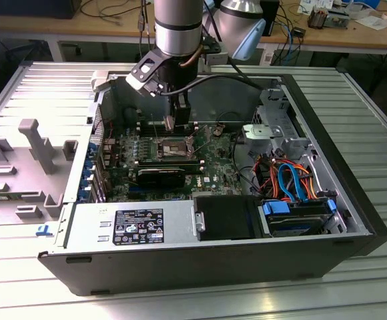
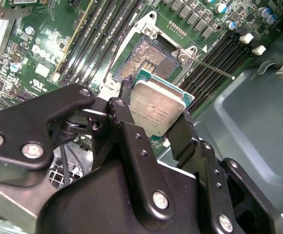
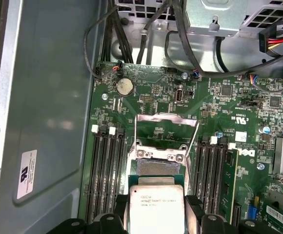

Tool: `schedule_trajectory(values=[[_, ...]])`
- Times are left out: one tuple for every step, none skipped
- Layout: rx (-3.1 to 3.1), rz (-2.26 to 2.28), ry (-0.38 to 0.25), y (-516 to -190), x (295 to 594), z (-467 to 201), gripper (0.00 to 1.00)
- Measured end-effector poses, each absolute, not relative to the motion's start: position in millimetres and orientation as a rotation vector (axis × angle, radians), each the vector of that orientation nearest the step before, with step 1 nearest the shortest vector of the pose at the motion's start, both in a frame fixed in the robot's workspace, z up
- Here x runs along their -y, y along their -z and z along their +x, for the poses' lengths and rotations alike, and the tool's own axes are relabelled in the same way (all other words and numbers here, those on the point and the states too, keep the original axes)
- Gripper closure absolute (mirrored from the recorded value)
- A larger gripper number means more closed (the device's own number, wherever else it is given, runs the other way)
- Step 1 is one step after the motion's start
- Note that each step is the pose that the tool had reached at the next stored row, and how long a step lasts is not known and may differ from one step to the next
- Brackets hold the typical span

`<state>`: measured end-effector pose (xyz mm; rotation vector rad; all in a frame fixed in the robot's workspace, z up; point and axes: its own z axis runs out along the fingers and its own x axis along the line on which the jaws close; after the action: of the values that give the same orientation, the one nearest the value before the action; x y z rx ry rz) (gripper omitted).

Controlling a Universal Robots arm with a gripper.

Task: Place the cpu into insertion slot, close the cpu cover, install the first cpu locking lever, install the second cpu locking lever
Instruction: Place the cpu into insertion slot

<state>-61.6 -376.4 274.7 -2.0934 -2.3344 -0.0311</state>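
Now, cpu (image 2: 158,105) tight in pincer (image 2: 156,111), above insertion slot (image 2: 149,57).

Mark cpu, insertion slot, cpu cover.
cpu (image 2: 158,109): second wrist view, middle of its metal top.
insertion slot (image 2: 149,57): second wrist view, dark contact field.
cpu cover (image 3: 167,118): first wrist view, end bar of the open frame.

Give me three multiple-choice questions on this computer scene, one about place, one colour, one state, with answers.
1. Where is the cpu? A between the gripper's fingers; B in a person's hand; C under a cloth.
2. What colour is the cpu's top? A green; B silvery-grey; C blue.
3. How is the insertion slot? A covered; B filled; C open, empty.
A, black fingers clamp its edges in both wrist views; B, its metal top shows plainly; C, its contacts lie bare, the cpu cover swung open.
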Motion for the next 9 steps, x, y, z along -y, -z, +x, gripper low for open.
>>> schedule_trajectory(values=[[2.332, -2.097, 0.031, -274.6, 376.4, -61.6, 0.45], [2.327, -2.101, 0.031, -274.6, 376.4, -61.6, 0.45], [2.325, -2.104, 0.031, -274.7, 376.4, -61.6, 0.45], [2.322, -2.107, 0.031, -274.6, 376.4, -61.6, 0.45], [2.32, -2.11, 0.031, -274.6, 376.4, -61.6, 0.45], [2.317, -2.112, 0.031, -274.6, 376.4, -61.6, 0.45], [2.313, -2.118, 0.031, -274.6, 376.4, -61.6, 0.45], [2.308, -2.123, 0.031, -274.6, 376.4, -61.6, 0.45], [2.302, -2.129, 0.031, -274.6, 376.4, -61.6, 0.45]])
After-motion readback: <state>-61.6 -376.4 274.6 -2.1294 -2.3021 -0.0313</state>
